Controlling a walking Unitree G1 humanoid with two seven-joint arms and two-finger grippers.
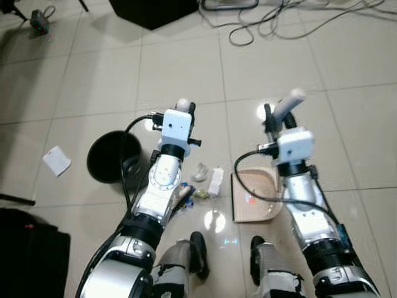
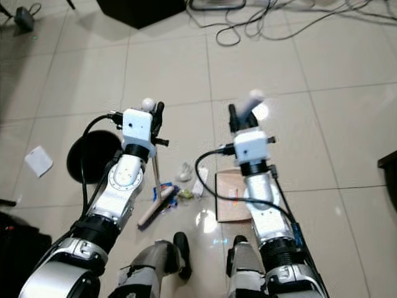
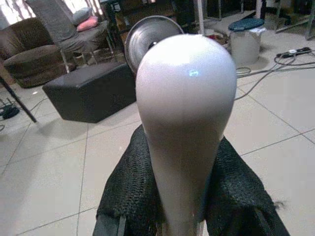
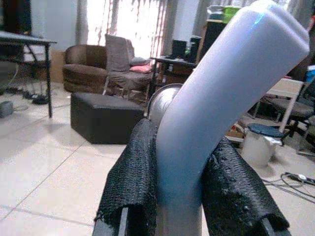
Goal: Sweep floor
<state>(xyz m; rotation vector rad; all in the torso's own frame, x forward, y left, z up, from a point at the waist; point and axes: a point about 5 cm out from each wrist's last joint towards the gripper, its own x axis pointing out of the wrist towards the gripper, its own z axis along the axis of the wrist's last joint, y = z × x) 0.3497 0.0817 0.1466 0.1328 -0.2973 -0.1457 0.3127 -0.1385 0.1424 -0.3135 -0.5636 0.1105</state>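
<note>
Left eye view, looking down past my two silver arms at a beige tiled floor (image 1: 186, 68). The litter I need to sweep, a small cluster of blue, green and white wrappers and scraps (image 1: 208, 180), lies on the tiles between my arms. It sits just beside the left edge of the flat tan dustpan (image 1: 254, 195), whose tray rests on the floor under my right arm.

In the right eye view, a thin metal broom shaft (image 2: 157, 174) drops almost straight down from my left gripper (image 2: 153, 110) to a tan brush head (image 2: 155, 208). The brush head lies slantwise on the floor, on the side of the litter away from the pan. So I judge the coming stroke runs from the brush toward my right, pushing the scraps across into the pan.

The left jaws are closed around the pale rounded broom handle top (image 3: 184, 123); the left wrist view shows black padded fingers (image 3: 130, 196) pressed against both sides of it. The right gripper (image 1: 277, 118) is likewise clamped on the bent pale grey dustpan handle (image 4: 221, 113), which rises upward and forward.

Further out, a round black bin (image 1: 111, 155) stands on the floor to my left. A loose white paper square (image 1: 57, 160) lies beyond it. Black cables (image 1: 267, 25) trail across the tiles ahead.
</note>
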